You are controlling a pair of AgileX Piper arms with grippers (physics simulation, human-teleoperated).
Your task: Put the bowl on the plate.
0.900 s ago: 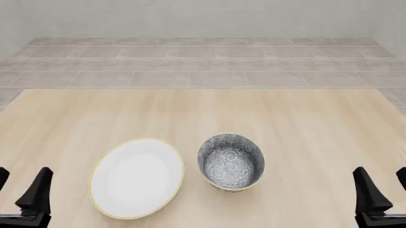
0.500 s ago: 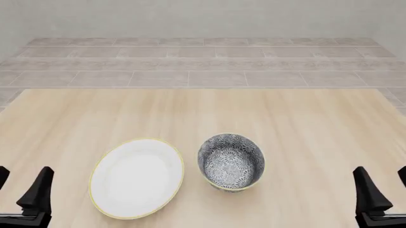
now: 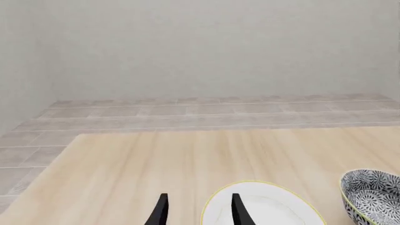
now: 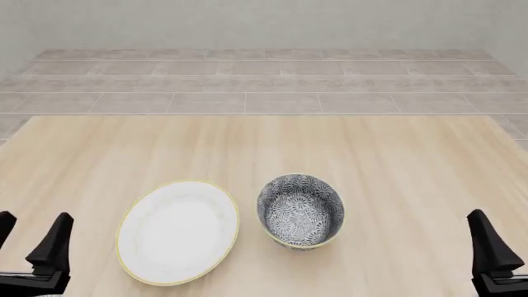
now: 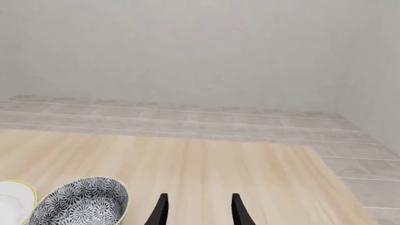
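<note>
Both grippers have shifted a little since the earlier front view: the left gripper (image 4: pixel 31 247) has edged inward along the near edge, and the right gripper (image 4: pixel 503 250) has slid outward so that only one finger now shows at the frame's right side. Neither dish has moved. The bowl (image 4: pixel 300 210) stands upright on the table (image 4: pixel 264 148), near the middle of its near half, just right of the plate (image 4: pixel 178 231). Their rims do not touch; a thin gap remains.

The left gripper's jaws stand apart with nothing between them, as its wrist view shows (image 3: pixel 197 211). The right gripper's stand apart too, also empty (image 5: pixel 197 210). Both hover well clear of the dishes.

Risk comes mostly from that closeness. A finger coming down on the bowl's left side could clip the plate's rim and push it away or tip it. A pinch on the bowl's thin glazed wall looks slippery to me, and a shallow hold might let it swing or drop on the lift. Set down off-centre, the bowl could ride up the plate's sloped edge and slide off.

The table is pale wood with a soft grain, bare apart from the two dishes. Beyond its far edge runs a floor of grey-brown tiles, then a plain pale wall (image 5: pixel 200 47), which also closes in on the sides.
</note>
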